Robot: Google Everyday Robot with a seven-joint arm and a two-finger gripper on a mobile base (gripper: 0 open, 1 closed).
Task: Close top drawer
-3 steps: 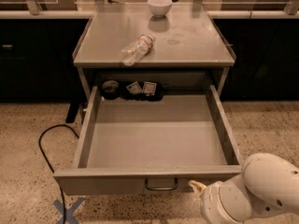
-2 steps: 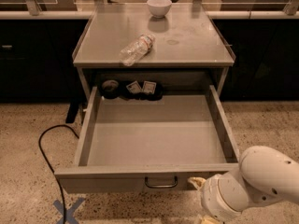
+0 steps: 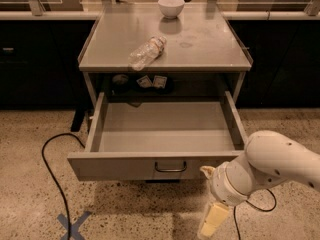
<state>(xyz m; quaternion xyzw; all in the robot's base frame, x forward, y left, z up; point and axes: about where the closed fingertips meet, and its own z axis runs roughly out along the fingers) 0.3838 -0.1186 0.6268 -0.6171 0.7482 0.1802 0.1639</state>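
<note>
White arm casing (image 3: 272, 161) enters from the lower right edge, which cuts it off. It ends in the tool (image 3: 212, 213), low over the speckled floor (image 3: 125, 214), just below and in front of the right end of the drawer front. Only a cream part pointing down and a small cream tip near the drawer front show. The wrist covers the rest, but the tool is open. Contact with the drawer front cannot be confirmed.

Top drawer (image 3: 165, 134): pulled far out of the grey metal desk (image 3: 200, 44), a few small items at the back of its tray, dark loop handle (image 3: 170, 167) at the centre of its front.

Back of the drawer: shadowed. Two small pale packets (image 3: 152, 81) and a round dark item (image 3: 120, 80) show, but their type is not readable.

Desk top: a clear plastic bottle (image 3: 146, 52) on its side near the front edge, a white bowl (image 3: 171, 6) upright at the back.

Floor, left: a black cable (image 3: 50, 169), its far end hidden beside the desk. A blue tape cross (image 3: 73, 225) is cut by the lower edge.
</note>
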